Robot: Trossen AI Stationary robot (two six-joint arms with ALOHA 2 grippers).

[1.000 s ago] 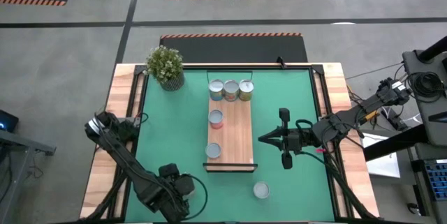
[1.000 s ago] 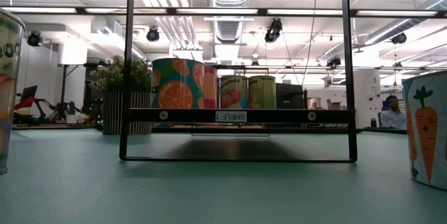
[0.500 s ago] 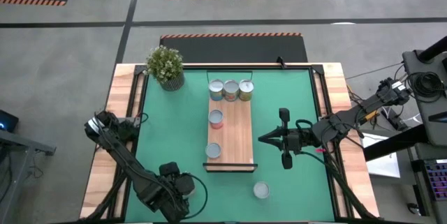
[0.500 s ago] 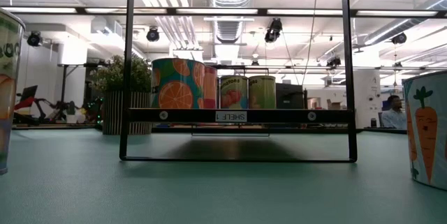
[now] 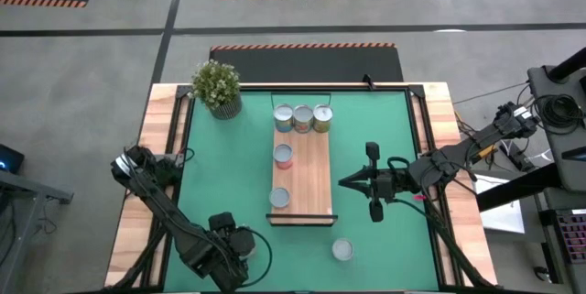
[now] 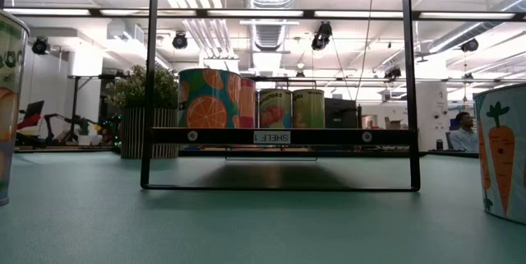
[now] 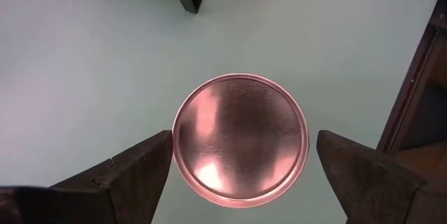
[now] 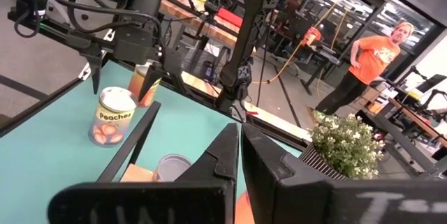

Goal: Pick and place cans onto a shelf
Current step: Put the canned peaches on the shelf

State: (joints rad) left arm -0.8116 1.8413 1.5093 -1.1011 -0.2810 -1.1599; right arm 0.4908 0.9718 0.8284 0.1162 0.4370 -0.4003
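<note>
Left pincer (image 7: 237,175) pointing down, fingers spread wide, right pincer (image 8: 239,147) closed, level

Near half of shelf: the light-wood plank shelf (image 5: 303,177) is bare along its right side; two silver-topped cans (image 5: 283,157) stand along its left.
Far end of shelf: three tins in a row (image 5: 303,118) block it.
Right of shelf: the right gripper (image 5: 348,182), fingers together, hangs over open green mat (image 5: 385,120).
Near-left corner: the left gripper (image 7: 237,160) straddles a silver-lidded can (image 7: 240,136), fingers clear either side.
Far-left corner: potted green plant (image 5: 217,87).
</note>
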